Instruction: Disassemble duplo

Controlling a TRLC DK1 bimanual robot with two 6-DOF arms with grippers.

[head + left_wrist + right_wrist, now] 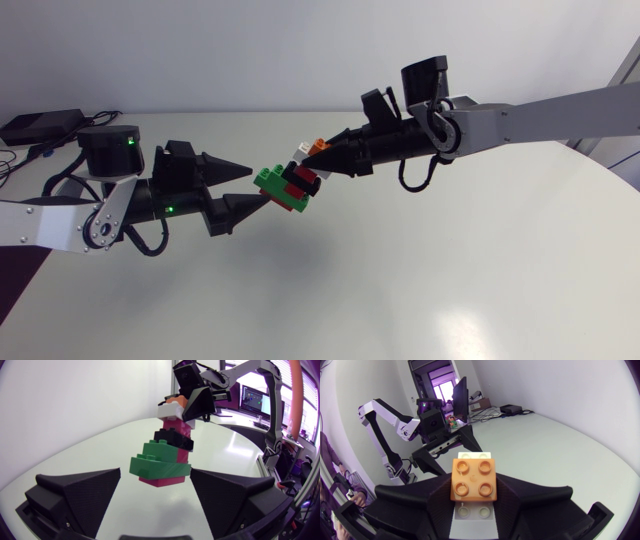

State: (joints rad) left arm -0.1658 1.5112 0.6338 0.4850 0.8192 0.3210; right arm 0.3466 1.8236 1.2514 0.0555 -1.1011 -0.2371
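Table: pale, glossy tabletop (450, 270), lying under both arms
Right arm: silver-grey links with black joints (540, 118), coming in from the right edge of the head view and reaching to the middle
Left arm: same build (50, 222), coming in from the left edge, wrist pointed at the right arm's
Right gripper: matte black wedge fingers (472, 487) closed from two sides on the upper end of the stack, pinching the white and orange bricks
Left gripper: matte black wedge fingers (256, 184) spread wide, lower end of the stack between the tips; one tip just beside the green brick, contact not clear, the other apart from it
Duplo stack: short tilted column of studded plastic bricks (290, 185), held in the air above the table between the two grippers
Green brick: widest piece (157, 460), at the end nearest the left gripper
Red-pink brick: (165, 480) under the green one
Black brick: (172, 439) above the green one
White brick: (169, 410) near the top, inside the right gripper
Orange brick: small four-stud square (473, 478), seated on the white one, studs facing the right wrist camera
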